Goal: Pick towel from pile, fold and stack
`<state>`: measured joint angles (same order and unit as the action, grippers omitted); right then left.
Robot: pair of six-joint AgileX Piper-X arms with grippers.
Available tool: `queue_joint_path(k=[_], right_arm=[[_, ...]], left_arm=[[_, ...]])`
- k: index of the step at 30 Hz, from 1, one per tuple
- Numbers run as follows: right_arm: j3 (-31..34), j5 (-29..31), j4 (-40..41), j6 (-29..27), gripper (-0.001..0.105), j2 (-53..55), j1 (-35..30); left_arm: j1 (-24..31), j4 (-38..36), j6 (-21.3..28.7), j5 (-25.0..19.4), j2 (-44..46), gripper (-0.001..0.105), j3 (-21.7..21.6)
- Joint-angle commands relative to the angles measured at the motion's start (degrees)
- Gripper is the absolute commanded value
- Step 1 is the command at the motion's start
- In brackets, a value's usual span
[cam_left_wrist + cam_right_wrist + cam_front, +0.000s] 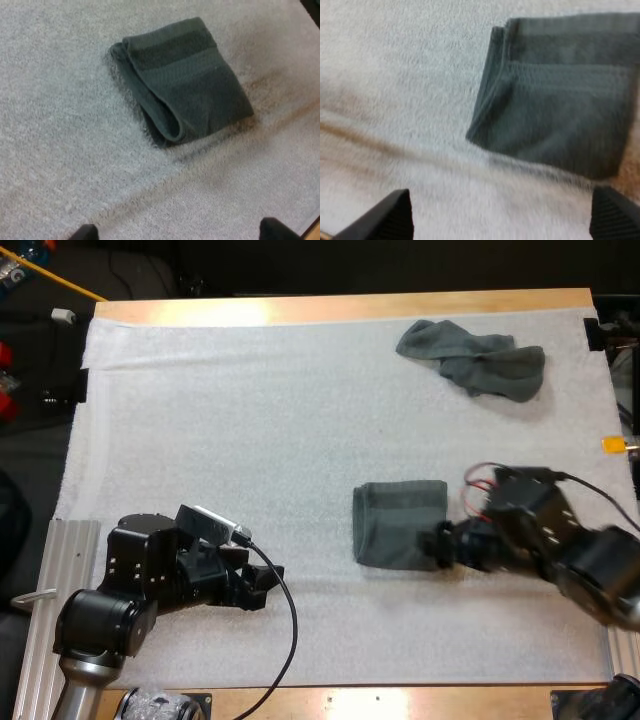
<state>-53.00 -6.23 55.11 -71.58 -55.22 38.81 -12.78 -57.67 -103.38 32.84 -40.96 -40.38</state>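
Observation:
A folded dark grey-green towel (398, 523) lies flat on the white mat, right of centre. A crumpled towel (476, 358) of the same colour sits at the far right of the mat. My left gripper (268, 585) is held high near the front edge, pointing toward the folded towel (185, 82), a good gap short of it. Its fingertips (85, 233) stand wide apart with nothing between them. My right gripper (440, 544) is high above the folded towel's right edge. It is open, and its fingertips (387, 216) are clear of the folded towel (560, 95).
The white mat (250, 420) covers most of the wooden table (330, 308). A metal rail (50, 570) runs along the mat's front left side. The mat's left and middle areas are bare.

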Motion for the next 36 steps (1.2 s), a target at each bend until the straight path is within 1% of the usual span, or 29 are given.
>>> queue_joint_path(k=[1,4,5,8,10,14,17,19,22,25,27,28,30,32,36], right_arm=[[-0.4,0.3,2.9,-0.8,0.070,2.8,0.0],[-0.4,0.3,6.2,-0.8,0.070,7.9,0.0],[-0.4,0.3,6.9,-0.8,0.070,9.2,0.0],[-0.4,0.3,8.4,-0.7,0.070,14.0,0.0],[-0.4,0.6,8.9,-0.7,0.070,17.0,0.0],[-0.4,3.6,10.3,-0.7,0.070,20.3,0.0],[-0.4,4.4,11.4,-0.7,0.070,21.3,0.0],[-0.4,4.4,12.0,-0.7,0.070,21.3,0.0],[-0.4,4.4,12.9,-0.7,0.070,21.3,0.0],[-0.4,4.4,14.6,-1.3,0.070,21.3,0.0],[-0.4,4.4,16.2,-2.5,0.070,21.3,0.0],[-0.4,4.4,16.6,-3.0,0.070,21.3,0.0],[-0.4,4.4,18.4,-4.3,0.070,21.3,0.0],[-0.4,4.4,19.8,-4.3,0.070,21.3,0.0],[-0.4,4.4,21.9,-4.3,0.070,21.3,0.0]], left_arm=[[-0.2,0.8,0.0,0.4,0.0,0.062,-0.1],[-0.2,1.1,0.0,0.4,0.0,0.070,-0.1],[-0.2,1.3,0.0,0.4,0.0,0.071,-0.1],[-0.2,2.5,-0.1,0.4,-0.1,0.071,-0.1],[-0.2,3.8,-1.4,0.4,-0.3,0.071,-0.1],[-0.2,6.4,-3.2,0.5,-2.2,0.071,-0.1],[-0.3,8.1,-3.9,1.7,-5.3,0.071,-0.1],[-0.9,10.1,-5.2,2.9,-7.8,0.071,-0.1],[-4.1,13.9,-7.5,3.0,-12.2,0.071,-0.1],[-8.4,19.5,-10.7,2.6,-17.4,0.071,-0.1],[-11.5,24.1,-13.1,1.5,-21.2,0.071,-0.1],[-12.0,25.4,-13.7,1.4,-22.4,0.071,-0.1],[-14.0,29.3,-16.6,0.7,-26.6,0.071,-0.1],[-14.9,31.3,-18.0,-0.1,-29.5,0.071,-0.1],[-15.5,36.1,-21.2,0.3,-36.7,0.071,-0.1]])
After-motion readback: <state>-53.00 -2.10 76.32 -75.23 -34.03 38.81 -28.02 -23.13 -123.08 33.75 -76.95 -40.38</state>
